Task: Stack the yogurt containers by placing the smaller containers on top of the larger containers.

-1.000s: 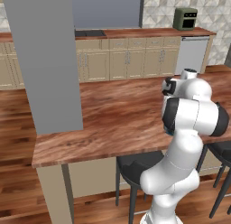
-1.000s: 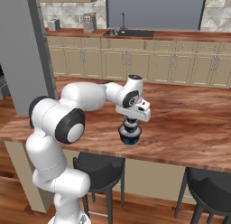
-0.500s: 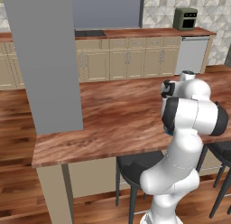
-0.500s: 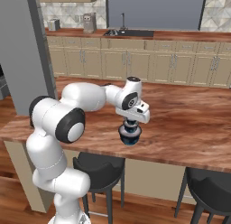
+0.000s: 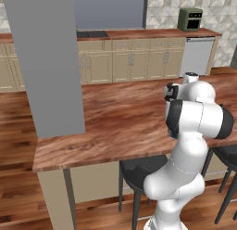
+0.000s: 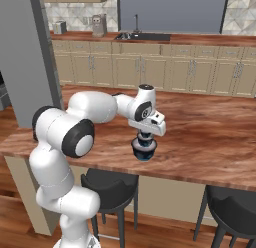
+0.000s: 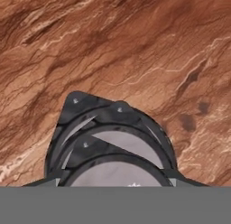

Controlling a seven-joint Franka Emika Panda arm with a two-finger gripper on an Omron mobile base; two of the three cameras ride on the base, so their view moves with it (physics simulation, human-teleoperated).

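Note:
On the wooden island counter (image 6: 210, 142) stands a stack of yogurt containers. The widest dark blue cup (image 6: 144, 153) is at the bottom, and a narrower dark cup (image 6: 144, 141) sits on it. My gripper (image 6: 144, 138) hangs straight down over the stack, its fingers shut around a third, smallest cup on top of the narrower one. In the hand view that cup's pale top (image 7: 118, 175) lies right under the hand, with the rim of the wider cup (image 7: 74, 111) showing beneath it on the wood. In the left base view my own arm hides the stack.
A grey pillar (image 6: 20, 67) rises at the counter's left end. Black stools (image 6: 107, 184) stand below the near edge, which runs close to the stack. Bare wood (image 7: 135, 47) spreads beyond the cups. Cabinets and a sink (image 6: 145, 37) line the back wall.

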